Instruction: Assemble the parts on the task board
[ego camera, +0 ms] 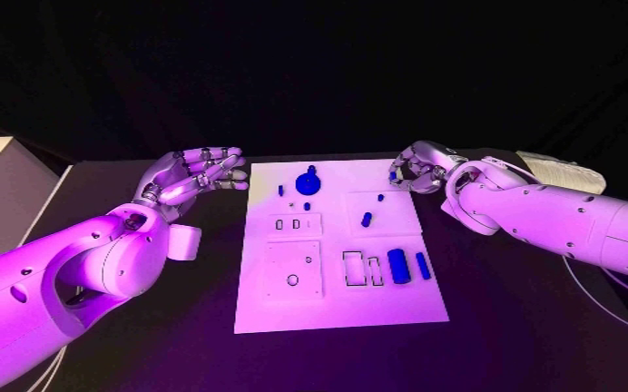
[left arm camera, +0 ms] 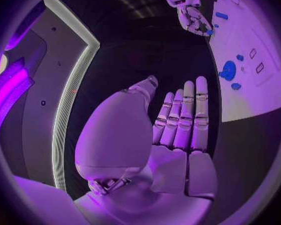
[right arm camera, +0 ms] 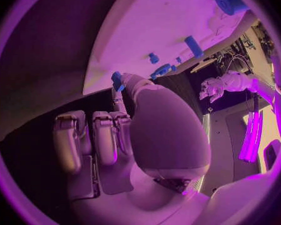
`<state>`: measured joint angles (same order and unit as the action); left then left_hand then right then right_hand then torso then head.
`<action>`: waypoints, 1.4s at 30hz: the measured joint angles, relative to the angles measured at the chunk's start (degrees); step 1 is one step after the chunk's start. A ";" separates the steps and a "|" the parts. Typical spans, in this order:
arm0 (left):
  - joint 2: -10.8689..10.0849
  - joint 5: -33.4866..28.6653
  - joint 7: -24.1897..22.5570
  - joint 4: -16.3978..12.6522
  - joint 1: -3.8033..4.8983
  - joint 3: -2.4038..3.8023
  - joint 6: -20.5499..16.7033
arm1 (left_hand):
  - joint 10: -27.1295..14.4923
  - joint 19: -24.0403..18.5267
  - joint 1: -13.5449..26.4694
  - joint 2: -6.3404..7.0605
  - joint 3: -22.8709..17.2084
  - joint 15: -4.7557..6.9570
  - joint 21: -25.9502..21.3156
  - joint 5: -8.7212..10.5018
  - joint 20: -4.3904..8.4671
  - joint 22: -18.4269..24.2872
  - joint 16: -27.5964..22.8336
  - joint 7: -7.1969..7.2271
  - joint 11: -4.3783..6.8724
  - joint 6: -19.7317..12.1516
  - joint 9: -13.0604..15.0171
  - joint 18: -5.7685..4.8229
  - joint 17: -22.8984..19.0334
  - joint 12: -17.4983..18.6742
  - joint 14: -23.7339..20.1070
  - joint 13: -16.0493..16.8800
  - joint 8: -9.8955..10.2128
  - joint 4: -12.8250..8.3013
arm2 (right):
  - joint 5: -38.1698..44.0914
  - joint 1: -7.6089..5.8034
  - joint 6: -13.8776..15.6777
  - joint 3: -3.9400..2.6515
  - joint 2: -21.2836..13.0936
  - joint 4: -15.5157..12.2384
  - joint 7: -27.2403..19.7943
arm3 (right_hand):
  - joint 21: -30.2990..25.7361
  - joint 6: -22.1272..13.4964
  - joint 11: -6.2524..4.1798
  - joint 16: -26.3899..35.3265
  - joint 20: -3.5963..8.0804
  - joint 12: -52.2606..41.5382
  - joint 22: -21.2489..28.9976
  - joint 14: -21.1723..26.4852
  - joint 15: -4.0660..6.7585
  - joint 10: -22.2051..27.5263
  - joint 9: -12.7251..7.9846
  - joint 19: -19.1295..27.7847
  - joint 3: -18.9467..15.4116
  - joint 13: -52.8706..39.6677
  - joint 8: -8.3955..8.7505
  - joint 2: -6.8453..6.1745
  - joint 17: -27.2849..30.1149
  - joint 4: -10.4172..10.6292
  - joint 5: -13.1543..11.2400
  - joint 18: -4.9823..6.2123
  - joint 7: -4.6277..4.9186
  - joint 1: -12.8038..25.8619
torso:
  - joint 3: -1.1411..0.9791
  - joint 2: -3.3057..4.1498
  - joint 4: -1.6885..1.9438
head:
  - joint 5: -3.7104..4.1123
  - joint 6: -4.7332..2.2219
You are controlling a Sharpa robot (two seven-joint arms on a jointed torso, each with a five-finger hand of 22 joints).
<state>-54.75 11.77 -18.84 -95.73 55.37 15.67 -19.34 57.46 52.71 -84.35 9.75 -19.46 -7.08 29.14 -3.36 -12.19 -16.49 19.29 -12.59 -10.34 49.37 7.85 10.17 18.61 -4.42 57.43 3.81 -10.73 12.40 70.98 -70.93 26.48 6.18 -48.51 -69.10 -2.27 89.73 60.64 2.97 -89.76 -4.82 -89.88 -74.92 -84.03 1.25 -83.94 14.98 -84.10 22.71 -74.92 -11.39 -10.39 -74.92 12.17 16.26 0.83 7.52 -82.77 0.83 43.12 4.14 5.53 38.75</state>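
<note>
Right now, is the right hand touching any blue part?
Touching. In the right wrist view the right hand pinches a small blue part between its fingers.

Task board (ego camera: 334,310): smooth matt white plate, plastic-looking
Parts (ego camera: 397,266): smooth blue plastic, slight sheen
Worktop (ego camera: 157,338): black, matt
Hands' fingers (left arm camera: 187,115): silvery, metallic sheen
Arm shells (ego camera: 550,215): glossy white plastic
</note>
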 measured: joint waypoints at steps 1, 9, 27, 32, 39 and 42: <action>-0.01 0.00 0.00 0.01 0.00 0.00 0.00 | 0.00 0.00 0.00 0.00 0.00 0.00 0.00 0.00 0.00 0.00 0.00 0.00 0.00 0.00 0.00 0.00 0.00 0.00 0.00 0.00 0.00 0.00 | 0.04 -0.02 0.49 -0.03 -0.21 -0.64 0.15 | 0.00 0.00 0.00 0.00 0.00 0.00 0.00 0.00 0.00 0.00 0.00 0.00 0.00 0.00 -0.01 0.07 0.00 0.00 0.00 0.00 0.00 0.07 | -0.01 -0.01 -0.01 | -0.08 -0.01; -0.01 0.01 0.04 0.17 0.00 0.00 0.00 | 0.00 0.00 0.00 0.00 0.00 0.00 0.11 0.00 0.00 0.00 0.00 0.00 0.00 0.00 0.00 0.00 0.01 0.00 0.00 0.00 0.00 0.00 | 0.39 -1.07 3.94 -0.33 -1.17 -8.64 1.91 | 0.00 0.01 -0.21 0.00 0.00 0.00 0.00 0.00 0.00 -0.21 0.01 0.00 0.16 0.00 -0.32 -0.18 0.00 -0.16 -0.10 0.00 -0.02 0.33 | 0.06 -0.09 -0.15 | -0.40 -0.10; 0.65 0.02 0.24 0.58 -0.02 -0.01 0.00 | 0.00 0.00 0.00 0.00 0.00 0.00 0.26 0.00 0.00 -0.07 0.00 0.00 0.00 0.00 0.00 0.00 0.06 0.00 0.00 0.00 0.00 0.00 | 7.63 1.45 7.97 0.32 6.90 -19.93 14.64 | 0.00 0.44 -0.38 0.00 0.20 0.00 0.01 0.00 -0.01 -0.03 0.43 0.21 0.16 0.01 -0.77 -0.87 0.01 -0.16 -0.88 0.00 -0.48 1.72 | 0.41 -0.26 -0.24 | -1.15 0.53; 0.67 0.02 0.28 0.57 -0.02 -0.01 0.00 | 0.00 0.00 0.00 0.00 0.00 0.00 0.26 0.00 0.00 -0.07 0.00 0.00 0.00 0.00 0.00 0.00 0.06 0.00 0.00 0.00 0.00 0.00 | 10.46 2.78 8.58 0.47 8.86 -20.72 18.78 | 0.00 0.55 -0.38 0.00 0.20 0.00 0.02 0.00 -0.01 -0.03 0.75 0.21 0.15 0.01 -0.77 -1.11 0.01 -0.16 -0.89 0.00 -0.60 1.96 | 0.44 -0.21 -0.25 | -1.19 0.73; 0.83 0.02 0.31 0.62 -0.21 -0.01 0.00 | 0.00 0.00 0.00 0.00 0.00 0.00 0.26 0.00 0.00 -0.16 0.00 0.00 0.00 0.00 0.00 0.00 0.14 0.00 0.00 0.00 0.00 0.00 | 13.53 4.24 9.19 0.57 10.64 -20.88 23.26 | 0.00 0.58 -0.38 0.00 0.20 0.00 -0.03 0.00 -0.01 -0.03 0.78 0.21 0.15 -0.03 -0.75 -1.11 0.01 -0.15 -0.89 0.00 -0.64 1.96 | 0.44 -0.17 -0.15 | -1.22 1.21; 0.84 0.02 0.32 0.63 -0.30 -0.02 0.00 | 0.00 0.00 0.00 0.00 0.00 0.00 0.26 0.00 0.00 -0.16 -0.01 0.00 0.00 0.00 0.00 0.00 0.14 0.00 0.00 0.00 0.00 0.00 | 14.68 4.83 9.44 0.59 11.32 -20.86 24.70 | 0.00 0.57 -0.37 0.00 0.20 0.00 -0.03 0.01 0.00 -0.03 0.78 0.21 0.15 -0.03 -0.82 -1.12 0.01 -0.15 -0.89 0.00 -0.64 1.97 | 0.41 -0.15 -0.15 | -1.36 1.45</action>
<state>-53.92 11.79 -18.51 -95.11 55.06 15.64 -19.34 57.46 52.72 -84.35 9.75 -19.46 -7.08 29.39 -3.36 -12.19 -16.65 19.28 -12.59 -10.34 49.37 7.85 10.17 18.75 -4.42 57.43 3.81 -10.73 12.40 85.65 -66.09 35.92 6.77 -37.19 -89.96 22.42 89.73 61.21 2.60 -89.75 -4.62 -89.88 -74.95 -84.02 1.26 -83.97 15.76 -83.89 22.85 -74.95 -12.22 -11.51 -74.90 12.01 15.37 0.83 6.88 -80.79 1.25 42.97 3.99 4.17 40.20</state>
